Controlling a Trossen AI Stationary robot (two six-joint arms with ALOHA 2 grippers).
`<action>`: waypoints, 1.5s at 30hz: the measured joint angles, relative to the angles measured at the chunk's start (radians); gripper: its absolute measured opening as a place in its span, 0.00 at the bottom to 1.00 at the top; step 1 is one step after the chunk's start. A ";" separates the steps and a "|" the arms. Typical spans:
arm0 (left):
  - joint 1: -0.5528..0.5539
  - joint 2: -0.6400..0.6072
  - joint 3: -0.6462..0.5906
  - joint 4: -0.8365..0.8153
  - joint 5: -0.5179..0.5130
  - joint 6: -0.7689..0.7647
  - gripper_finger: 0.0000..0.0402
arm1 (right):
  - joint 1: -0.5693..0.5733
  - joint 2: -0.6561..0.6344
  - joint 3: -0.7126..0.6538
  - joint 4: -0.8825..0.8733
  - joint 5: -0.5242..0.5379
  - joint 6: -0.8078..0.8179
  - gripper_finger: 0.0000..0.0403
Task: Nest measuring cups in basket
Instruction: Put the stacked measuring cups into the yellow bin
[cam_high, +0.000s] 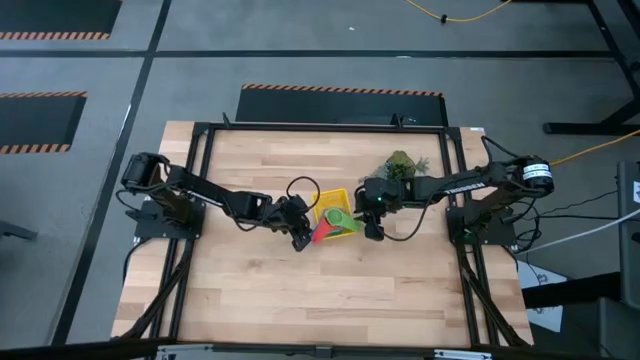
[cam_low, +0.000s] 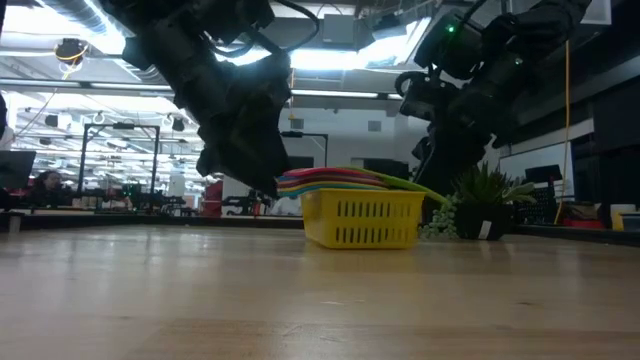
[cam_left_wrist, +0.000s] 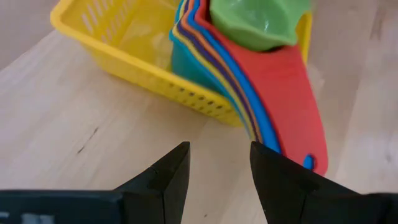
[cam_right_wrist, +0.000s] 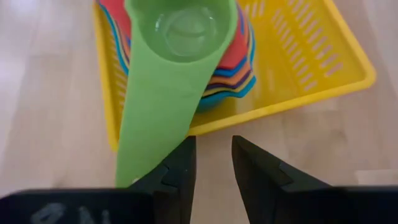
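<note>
The yellow basket (cam_high: 334, 198) stands at mid-table on its flat bottom. Several nested measuring cups (cam_left_wrist: 249, 93) sit inside it, with a green cup (cam_right_wrist: 180, 31) on top. The red handle (cam_left_wrist: 292, 106) and those under it stick out over the basket's near-left rim. The green handle (cam_right_wrist: 155, 118) overhangs the rim on the right. My left gripper (cam_left_wrist: 217, 171) is open above bare table, just beside the red handle's end. My right gripper (cam_right_wrist: 213, 163) is open too, slanting down next to the green handle's free end, with nothing between its fingers. My right gripper has one finger (cam_right_wrist: 180, 171) standing right beside the free end of the green handle (cam_right_wrist: 134, 168), in front of it in the wrist view. I cannot tell whether the finger touches it. The handle stays out over the basket's rim.
A small potted plant (cam_high: 402, 165) stands just behind the right arm, toward the far right of the basket. Bare wooden table (cam_high: 330, 290) stretches from the basket to the near edge. A black frame (cam_high: 200, 150) borders the table.
</note>
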 joint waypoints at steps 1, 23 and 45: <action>0.000 0.000 0.000 0.008 0.002 0.000 0.40 | 0.006 0.000 0.000 0.000 -0.002 0.015 0.27; -0.031 -0.001 0.000 -0.030 -0.009 -0.035 0.40 | 0.060 -0.001 0.000 0.000 0.000 0.089 0.27; -0.082 -0.001 0.000 0.008 -0.032 -0.177 0.40 | 0.131 -0.001 0.000 -0.046 0.001 0.154 0.27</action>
